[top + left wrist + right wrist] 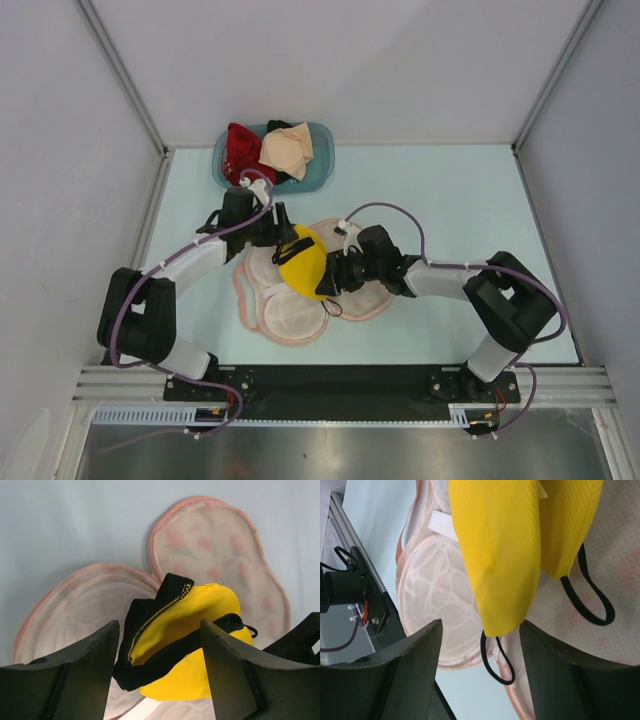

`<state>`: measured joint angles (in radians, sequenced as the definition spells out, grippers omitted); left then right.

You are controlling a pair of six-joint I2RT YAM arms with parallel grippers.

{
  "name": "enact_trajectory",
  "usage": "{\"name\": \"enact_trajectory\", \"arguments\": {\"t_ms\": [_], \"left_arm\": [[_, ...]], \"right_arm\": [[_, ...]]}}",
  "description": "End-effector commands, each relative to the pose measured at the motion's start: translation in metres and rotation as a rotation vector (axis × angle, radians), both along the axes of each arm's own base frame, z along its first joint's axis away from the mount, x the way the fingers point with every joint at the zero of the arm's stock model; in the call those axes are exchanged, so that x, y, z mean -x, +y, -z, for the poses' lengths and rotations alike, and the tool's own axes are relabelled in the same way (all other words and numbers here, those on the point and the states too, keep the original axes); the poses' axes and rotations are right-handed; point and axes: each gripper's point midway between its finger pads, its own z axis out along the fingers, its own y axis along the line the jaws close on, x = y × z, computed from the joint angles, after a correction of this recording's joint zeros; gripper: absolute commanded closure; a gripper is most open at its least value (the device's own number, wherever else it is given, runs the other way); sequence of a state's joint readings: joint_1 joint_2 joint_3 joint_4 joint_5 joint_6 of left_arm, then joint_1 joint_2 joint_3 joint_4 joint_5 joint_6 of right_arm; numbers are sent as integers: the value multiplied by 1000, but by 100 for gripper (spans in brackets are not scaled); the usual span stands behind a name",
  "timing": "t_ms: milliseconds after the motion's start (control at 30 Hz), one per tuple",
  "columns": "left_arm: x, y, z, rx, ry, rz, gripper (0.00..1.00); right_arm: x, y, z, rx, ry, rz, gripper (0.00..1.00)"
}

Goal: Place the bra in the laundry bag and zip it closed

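The yellow bra (302,265) with black straps is folded cup on cup and rests on the open pale pink laundry bag (285,318), which lies spread flat in two round halves. My left gripper (283,240) is open at the bra's far left side; in the left wrist view the bra (200,615) sits between its spread fingers (85,665) over the bag (220,545). My right gripper (330,278) is open at the bra's right side; in the right wrist view the bra's tip (505,555) hangs between its fingers (555,670), with a black strap loop (495,665) over the bag's mesh (445,595).
A blue plastic basket (318,170) at the back of the table holds a red garment (240,150) and a beige garment (288,150). White walls stand left, right and behind. The metal rail (340,385) runs along the near edge.
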<state>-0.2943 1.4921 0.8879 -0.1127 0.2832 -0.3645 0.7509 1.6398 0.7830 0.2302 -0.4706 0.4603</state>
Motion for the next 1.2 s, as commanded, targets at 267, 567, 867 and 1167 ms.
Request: {"name": "enact_trajectory", "arguments": {"t_ms": [267,567,867,1167], "left_arm": [[-28,-5,6,39,-50,-9,62],[-24,30,-21,46,-24,-259,100],[-7,52,-11,184,89,-510,100],[-3,62,20,224,190,-559,100]], "right_arm": [[-34,18,7,21,-115,-2,75],[-50,-14,-10,271,-381,-11,100],[-56,-24,-39,544,-993,-1,100],[-73,-25,-49,748,-1354,110,100]]}}
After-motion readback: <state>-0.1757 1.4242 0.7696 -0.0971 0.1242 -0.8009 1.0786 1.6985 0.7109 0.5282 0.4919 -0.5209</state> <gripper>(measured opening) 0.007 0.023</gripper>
